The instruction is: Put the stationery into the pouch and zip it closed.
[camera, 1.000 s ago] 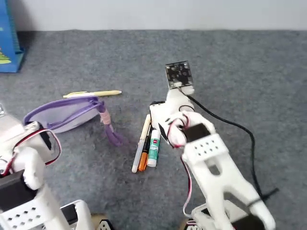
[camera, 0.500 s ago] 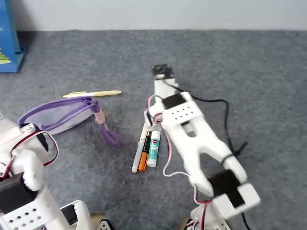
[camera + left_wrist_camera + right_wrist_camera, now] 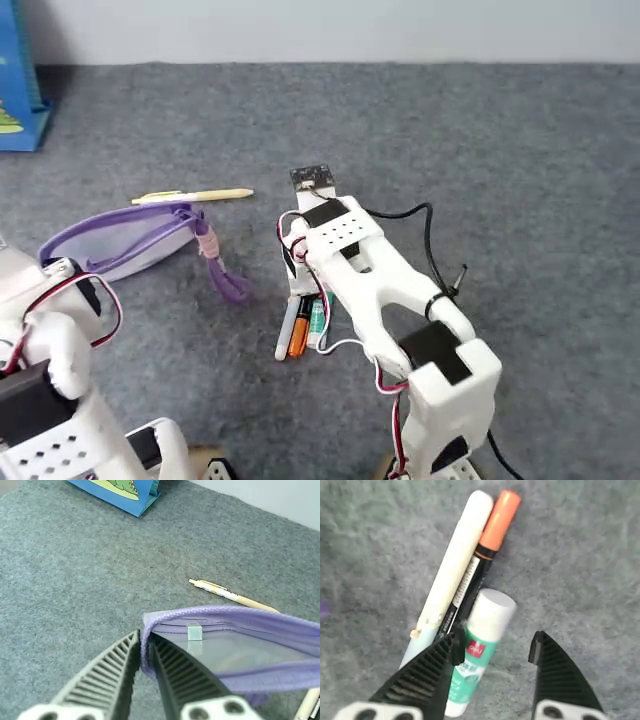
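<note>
The purple pouch point(image 3: 125, 238) lies open at the left of the grey mat, its mouth point(image 3: 225, 647) gaping. My left gripper point(image 3: 144, 636) is shut on the pouch's end rim. A yellow pen point(image 3: 195, 196) lies just beyond the pouch point(image 3: 235, 595). In the middle lie a white marker point(image 3: 455, 565), an orange-capped marker point(image 3: 492, 525) and a white-and-green glue stick point(image 3: 481, 645), side by side. My right gripper point(image 3: 495, 647) hangs open just above the glue stick, one finger on each side of its green body. The right arm point(image 3: 350, 260) covers the far ends of the three.
A blue box point(image 3: 15, 80) stands at the far left corner point(image 3: 120, 490). The pouch's purple strap point(image 3: 228, 275) trails toward the markers. A black cable point(image 3: 432, 250) loops beside the right arm. Open mat lies to the right and at the back.
The right arm has swung left and folded down over the markers and glue stick. The left arm and the pouch have stayed put.
</note>
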Robot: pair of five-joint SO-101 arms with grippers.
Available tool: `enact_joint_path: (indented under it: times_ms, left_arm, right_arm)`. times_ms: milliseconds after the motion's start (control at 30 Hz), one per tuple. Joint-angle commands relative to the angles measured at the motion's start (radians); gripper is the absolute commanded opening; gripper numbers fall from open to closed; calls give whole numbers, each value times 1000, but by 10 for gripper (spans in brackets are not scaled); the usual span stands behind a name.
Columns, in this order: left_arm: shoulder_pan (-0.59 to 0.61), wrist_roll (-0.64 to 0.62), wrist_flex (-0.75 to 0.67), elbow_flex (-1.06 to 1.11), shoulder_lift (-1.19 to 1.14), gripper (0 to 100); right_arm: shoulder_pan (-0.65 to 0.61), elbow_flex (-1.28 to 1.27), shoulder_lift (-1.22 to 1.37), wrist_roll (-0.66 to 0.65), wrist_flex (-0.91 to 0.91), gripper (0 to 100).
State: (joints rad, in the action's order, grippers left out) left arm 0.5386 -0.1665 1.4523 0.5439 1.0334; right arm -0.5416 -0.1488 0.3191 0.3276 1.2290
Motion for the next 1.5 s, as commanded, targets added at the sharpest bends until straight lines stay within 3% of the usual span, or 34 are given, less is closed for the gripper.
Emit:
enact_joint_path:
  times_ms: [0,200,533,800,1133,1467]
  left_arm:
    - [3,8,2,16,0,13]
    - [3,8,2,16,0,13]
    - [-5,6,2,18,0,13]
    - [-144,5,-6,25,-2,13]
    - [-180,3,-18,28,-2,13]
    - [-180,2,-18,31,-2,13]
  right_arm:
    - [50,41,16,8,19,216]
    - [88,41,28,3,16,6]
    - [28,35,-168,-46,110,8]
    - [-15,35,-532,-49,127,8]
    - [-82,35,-825,-112,-99,8]
    - [-219,-5,-924,-104,-375,8]
